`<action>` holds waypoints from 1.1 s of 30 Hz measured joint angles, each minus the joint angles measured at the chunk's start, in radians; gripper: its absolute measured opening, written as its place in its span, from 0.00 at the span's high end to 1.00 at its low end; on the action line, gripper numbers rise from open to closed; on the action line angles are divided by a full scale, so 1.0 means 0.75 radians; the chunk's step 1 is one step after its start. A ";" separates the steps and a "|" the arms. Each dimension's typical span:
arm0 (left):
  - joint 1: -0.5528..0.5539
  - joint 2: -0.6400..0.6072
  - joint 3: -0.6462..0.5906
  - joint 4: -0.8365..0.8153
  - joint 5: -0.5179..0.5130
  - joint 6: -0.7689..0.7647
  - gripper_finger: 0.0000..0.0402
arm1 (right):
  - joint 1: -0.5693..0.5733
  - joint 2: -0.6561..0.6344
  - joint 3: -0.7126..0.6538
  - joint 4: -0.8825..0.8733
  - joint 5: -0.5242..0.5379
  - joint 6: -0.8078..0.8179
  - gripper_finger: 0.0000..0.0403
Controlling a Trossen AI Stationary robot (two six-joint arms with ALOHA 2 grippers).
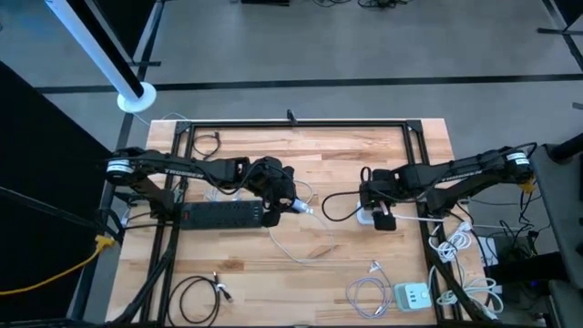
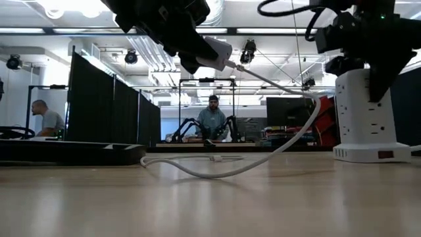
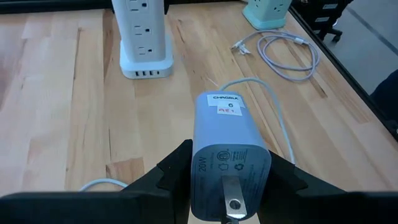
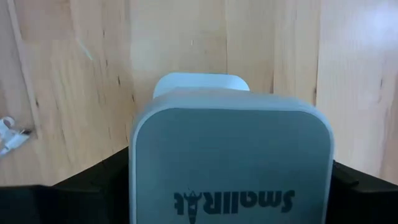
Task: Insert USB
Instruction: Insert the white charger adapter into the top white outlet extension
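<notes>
Two grippers at work, left gripper [image 3: 227,186] pinching small white wall charger [image 3: 227,149] above wooden table [image 1: 337,264], cable trailing, held clear for plugging; right gripper [image 4: 230,180] clamped around white tower power strip [image 4: 230,162], apparently to steady it.

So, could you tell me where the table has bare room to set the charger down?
Bare wood lies at the table's back centre, behind both grippers, and at the front centre between the coiled black cable and the white cables. It is crowded around the black power strip, the tower power strip and the front right corner.
</notes>
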 joint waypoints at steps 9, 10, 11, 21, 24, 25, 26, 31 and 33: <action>0.002 0.000 0.000 -0.001 0.000 0.009 0.71 | -0.001 -0.016 -0.020 0.013 -0.014 0.012 0.27; 0.003 0.000 0.000 -0.001 0.000 0.014 0.71 | -0.001 -0.016 -0.020 0.013 -0.017 0.018 0.27; 0.003 0.000 0.000 0.002 0.000 0.027 0.71 | -0.001 -0.016 -0.020 0.013 -0.020 0.027 0.27; 0.006 0.074 0.001 0.193 0.075 0.113 0.71 | -0.001 -0.016 -0.020 0.018 -0.043 0.077 0.27; 0.019 0.119 0.001 0.200 0.093 -0.025 0.71 | -0.001 -0.016 -0.021 0.021 -0.047 0.108 0.27; 0.026 0.129 0.001 0.191 0.104 -0.064 0.71 | -0.001 -0.016 -0.021 0.022 -0.048 0.113 0.27; 0.030 0.135 0.001 0.174 0.111 -0.086 0.71 | -0.001 -0.016 -0.021 0.022 -0.049 0.116 0.27; 0.033 0.159 0.001 0.177 0.079 -0.103 0.71 | -0.001 -0.016 -0.022 0.022 -0.055 0.122 0.27; 0.033 0.161 0.001 0.164 0.042 -0.133 0.71 | -0.001 -0.016 -0.022 0.023 -0.057 0.131 0.27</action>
